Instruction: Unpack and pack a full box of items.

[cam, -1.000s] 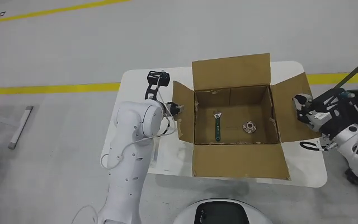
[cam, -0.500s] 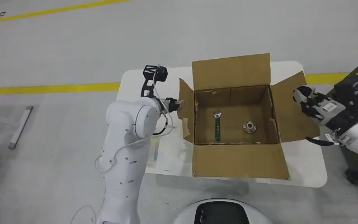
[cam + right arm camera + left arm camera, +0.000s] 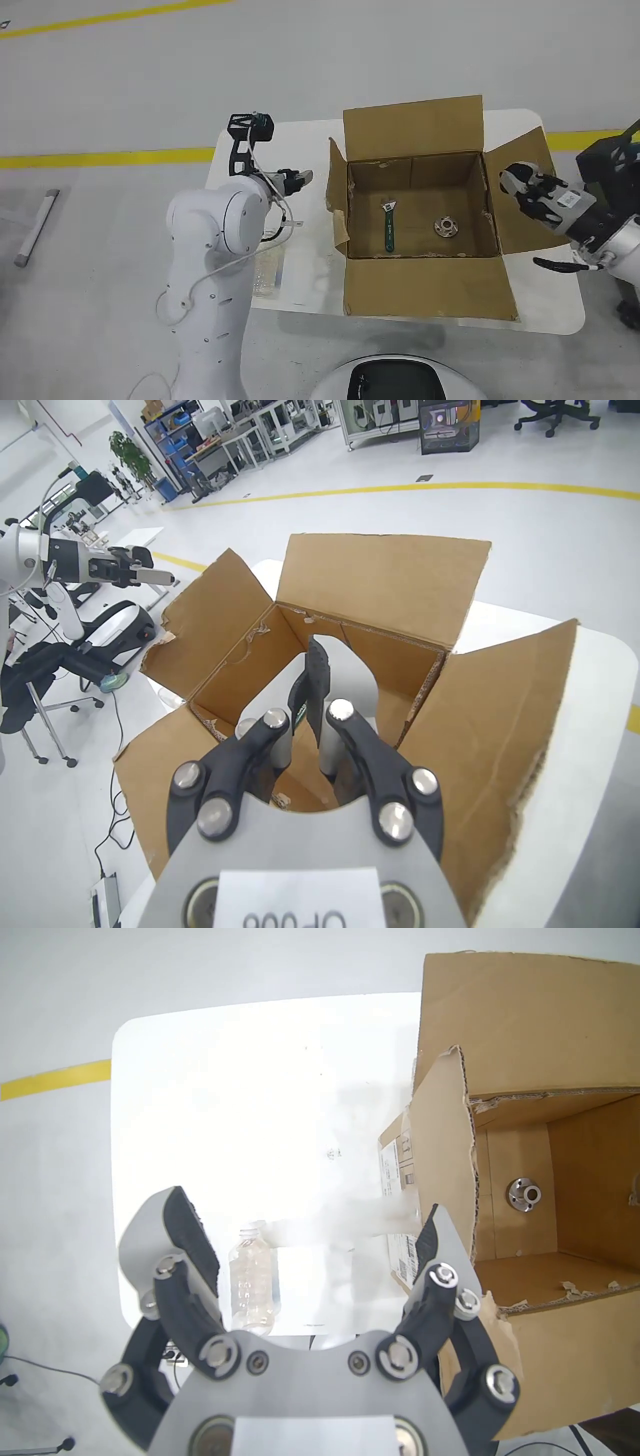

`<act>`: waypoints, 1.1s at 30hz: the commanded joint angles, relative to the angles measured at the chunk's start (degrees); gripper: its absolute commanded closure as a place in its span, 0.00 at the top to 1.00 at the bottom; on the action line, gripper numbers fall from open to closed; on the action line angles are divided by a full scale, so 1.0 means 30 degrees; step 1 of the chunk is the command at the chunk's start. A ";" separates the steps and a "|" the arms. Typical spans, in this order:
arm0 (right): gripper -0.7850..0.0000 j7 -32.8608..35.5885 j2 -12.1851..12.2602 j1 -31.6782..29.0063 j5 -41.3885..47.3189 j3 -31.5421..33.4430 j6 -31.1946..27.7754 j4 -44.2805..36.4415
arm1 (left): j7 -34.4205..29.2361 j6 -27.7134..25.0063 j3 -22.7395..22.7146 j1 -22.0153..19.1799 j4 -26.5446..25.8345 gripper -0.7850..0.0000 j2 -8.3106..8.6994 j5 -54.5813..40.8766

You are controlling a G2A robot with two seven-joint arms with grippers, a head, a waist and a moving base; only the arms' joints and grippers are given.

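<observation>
Top view: finds wrench and flange on the box floor, wrench's long axis running toward the robot, flange nearer the right end effector, pressed together above the right flap, left end effector spread above the counter.

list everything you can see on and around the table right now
brown cardboard box: 1, brown, on the table, flaps open
green-handled adjustable wrench: 1, green and silver, lying on the box floor
round silver metal flange: 1, silver, on the box floor, apart from the wrench
clear plastic bottle: 1, transparent, lying on the table outside the box
white table: 1, white, under the box
yellow floor lines: 2, yellow, on the grey floor
left gripper: 1, grey and black, above the table beside the box, fingers open
right gripper: 1, grey and black, over the box's side flap, fingers shut
</observation>
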 commanded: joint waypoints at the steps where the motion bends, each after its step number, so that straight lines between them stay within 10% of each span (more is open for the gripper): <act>1: 0.00 -0.0210 -0.0004 -0.0181 -0.0349 -0.0090 -0.0262 -0.0108 | 0.0149 0.0248 -0.0021 0.0110 -0.0067 1.00 0.0013 0.0195; 17: 0.00 0.2732 -0.0926 0.6938 -0.6624 -1.0081 1.0773 0.2446 | 0.0255 0.0216 0.0056 0.0164 -0.0095 1.00 0.0033 0.0494; 33: 0.00 0.3456 -0.1318 0.8796 -0.7163 -1.2090 1.1584 0.4112 | 0.0255 0.0216 0.0056 0.0164 -0.0095 1.00 0.0033 0.0494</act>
